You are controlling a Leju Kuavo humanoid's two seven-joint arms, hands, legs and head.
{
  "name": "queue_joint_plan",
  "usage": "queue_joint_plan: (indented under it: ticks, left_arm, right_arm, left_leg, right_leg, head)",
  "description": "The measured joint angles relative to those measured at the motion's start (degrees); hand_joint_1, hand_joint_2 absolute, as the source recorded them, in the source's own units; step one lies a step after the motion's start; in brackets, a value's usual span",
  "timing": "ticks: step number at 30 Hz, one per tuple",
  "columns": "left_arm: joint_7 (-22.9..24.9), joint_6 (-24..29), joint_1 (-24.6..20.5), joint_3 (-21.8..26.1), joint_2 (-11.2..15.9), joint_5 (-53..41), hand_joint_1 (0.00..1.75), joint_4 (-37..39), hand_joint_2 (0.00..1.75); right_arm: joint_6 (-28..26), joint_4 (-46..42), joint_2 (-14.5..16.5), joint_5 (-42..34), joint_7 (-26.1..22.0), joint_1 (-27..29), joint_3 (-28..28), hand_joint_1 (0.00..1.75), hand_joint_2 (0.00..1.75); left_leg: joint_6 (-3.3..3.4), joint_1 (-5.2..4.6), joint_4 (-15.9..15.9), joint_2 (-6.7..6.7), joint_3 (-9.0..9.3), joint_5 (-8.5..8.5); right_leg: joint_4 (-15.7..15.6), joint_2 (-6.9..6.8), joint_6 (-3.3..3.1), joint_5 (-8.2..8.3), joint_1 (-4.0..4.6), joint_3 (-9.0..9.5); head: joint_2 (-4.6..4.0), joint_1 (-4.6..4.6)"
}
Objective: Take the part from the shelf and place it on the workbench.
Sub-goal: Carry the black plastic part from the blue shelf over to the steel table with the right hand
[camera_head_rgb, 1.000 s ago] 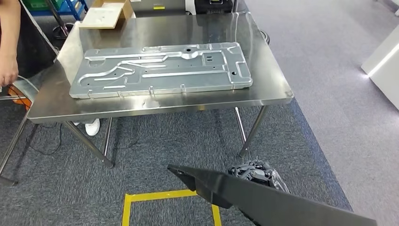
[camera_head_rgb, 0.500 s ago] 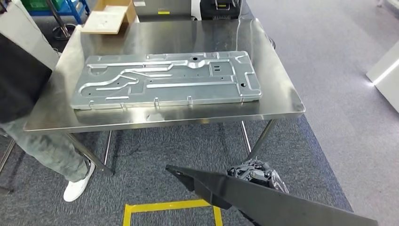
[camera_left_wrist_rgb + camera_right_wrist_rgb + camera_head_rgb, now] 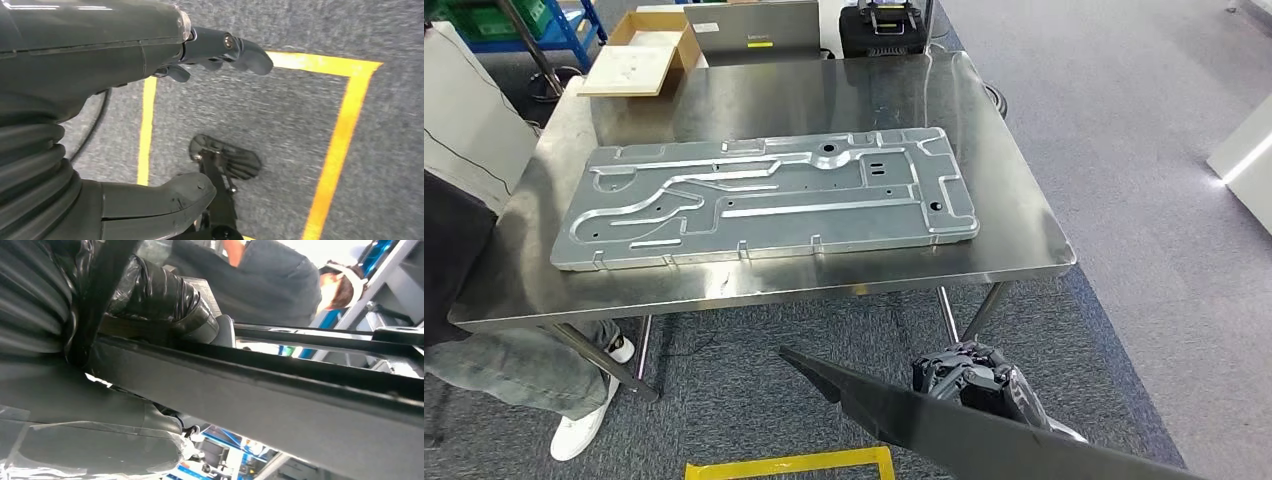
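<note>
A long flat black part (image 3: 924, 425) juts across the bottom of the head view, and my right hand (image 3: 969, 380) grips it from beneath. In the right wrist view the same black part (image 3: 280, 390) runs as a dark bar past my film-covered right hand (image 3: 160, 295), which wraps around it. The steel workbench (image 3: 1014, 215) stands straight ahead. A large stamped grey metal plate (image 3: 764, 200) lies on it. My left hand (image 3: 100, 75) hangs over the carpet with its fingers (image 3: 235, 47) apart and nothing in it.
A person (image 3: 464, 250) stands at the workbench's left end, white shoe (image 3: 579, 430) on the carpet. A cardboard box (image 3: 639, 50) and a black case (image 3: 879, 25) sit beyond the far edge. Yellow floor tape (image 3: 789, 465) lies in front of me.
The whole view has shifted and the workbench sits nearer and lower in the picture. The person has moved in along its left side. The black part stays in my right hand.
</note>
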Motion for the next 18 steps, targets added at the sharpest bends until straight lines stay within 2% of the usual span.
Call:
queue_joint_plan:
  ticks: [3, 5, 6, 8, 9, 10, 11, 13, 14, 15, 16, 18]
  left_arm:
    - [0.01, 0.02, 0.00, 0.02, 0.00, 0.01, 0.00, 0.00, 1.75]
    - [-0.02, 0.02, -0.02, 0.03, -0.01, 0.03, 0.00, 0.00, 1.75]
    - [-0.03, 0.02, -0.05, 0.04, -0.02, 0.05, 0.00, 0.00, 1.75]
    - [0.00, 0.02, -0.08, 0.06, -0.02, 0.08, 0.00, 0.00, 1.75]
    - [0.02, 0.02, -0.07, 0.07, -0.02, 0.08, 0.00, 0.00, 1.75]
    - [0.04, 0.02, -0.03, 0.08, -0.02, 0.08, 0.00, 0.00, 1.75]
    - [0.04, 0.02, 0.00, 0.09, -0.02, 0.09, 0.00, 0.00, 1.75]
    - [0.02, 0.02, 0.07, 0.11, -0.04, 0.10, 0.00, 0.01, 1.75]
    - [-0.06, 0.01, 0.03, 0.14, -0.10, 0.11, 0.00, 0.01, 1.75]
    - [-0.15, 0.00, -0.03, 0.17, -0.16, 0.14, 0.00, 0.01, 1.75]
    - [-0.26, -0.01, -0.05, 0.22, -0.22, 0.17, 0.00, 0.01, 1.75]
    - [-0.49, -0.03, -0.08, 0.37, -0.25, 0.24, 0.00, 0.01, 1.75]
  right_arm:
    - [-0.03, -0.37, -0.02, 0.18, -0.05, 0.01, 0.04, 1.73, 1.75]
    - [-0.03, -0.57, -0.02, 0.24, -0.08, -0.05, 0.05, 1.73, 1.75]
    - [-0.01, -0.65, -0.01, 0.26, -0.09, -0.08, 0.07, 1.73, 1.75]
    - [0.04, -0.75, 0.02, 0.30, -0.08, -0.07, 0.14, 1.73, 1.75]
    - [0.04, -0.78, 0.02, 0.32, -0.08, -0.05, 0.19, 1.73, 1.75]
    - [-0.03, -0.78, 0.02, 0.39, -0.08, -0.03, 0.24, 1.73, 1.75]
    - [-0.21, -0.78, 0.02, 0.51, -0.14, -0.03, 0.28, 1.73, 1.75]
    - [-1.02, -0.86, 0.02, 1.07, -0.54, -0.03, 0.37, 1.73, 1.75]
    - [-1.73, -0.97, 0.02, 1.63, -0.88, -0.02, 0.38, 1.73, 1.75]
    - [-2.57, -1.17, 0.02, 2.31, -1.27, 0.04, 0.37, 1.73, 1.75]
    - [-3.41, -1.47, 0.02, 3.01, -1.57, 0.15, 0.32, 1.73, 1.75]
    - [-4.65, -2.06, 0.00, 4.01, -1.95, 0.40, 0.16, 1.73, 1.75]
  left_leg:
    - [1.16, -0.10, -0.73, -0.05, 0.33, 0.24]
    - [1.85, 0.11, -1.11, -0.07, 1.35, -0.08]
    - [2.11, 0.19, -1.23, -0.04, 1.83, -0.34]
    - [2.38, 0.14, -1.26, -0.03, 2.47, -1.01]
    - [2.39, 0.12, -1.25, -0.04, 2.81, -1.36]
    - [2.36, 0.10, -1.25, -0.05, 3.27, -1.75]
    - [2.27, 0.10, -1.25, -0.07, 3.83, -2.15]
    - [1.96, 0.11, -1.30, -0.13, 5.07, -3.03]
    - [1.72, 0.11, -1.30, -0.15, 5.52, -3.37]
    - [1.40, 0.12, -1.31, -0.15, 5.68, -3.67]
    - [1.02, 0.13, -1.23, -0.13, 5.83, -3.84]
    - [0.28, 0.00, -0.99, -0.05, 6.05, -3.98]
  right_leg:
    - [0.54, 0.03, 0.91, -0.37, 0.00, 0.00]
    - [3.41, -0.19, 1.40, -1.25, -0.09, -0.95]
    - [6.45, -0.32, 1.65, -2.35, -0.20, -2.57]
    - [13.72, -0.44, 2.09, -5.20, -0.39, -7.24]
    - [16.32, -0.48, 2.23, -6.05, -0.49, -9.30]
    - [16.79, -0.52, 2.26, -5.55, -0.52, -10.36]
    - [15.17, -0.55, 2.19, -3.76, -0.53, -10.30]
    - [7.96, -0.63, 1.64, 1.63, -0.38, -7.94]
    - [4.80, -0.70, 1.27, 3.00, -0.12, -6.97]
    - [2.73, -0.76, 0.86, 3.80, 0.15, -6.40]
    - [1.85, -0.78, 0.51, 3.90, 0.41, -6.30]
    - [1.36, -0.68, -0.06, 4.11, 0.44, -6.07]
  head:
    - [0.00, 0.01]
    - [0.00, 0.00]
    - [0.00, 0.01]
    - [0.00, 0.01]
    - [0.00, 0.01]
    - [0.00, 0.01]
    - [0.00, 0.01]
    - [0.00, 0.01]
    - [0.00, 0.02]
    - [0.00, 0.05]
    - [0.00, 0.09]
    - [0.00, 0.14]
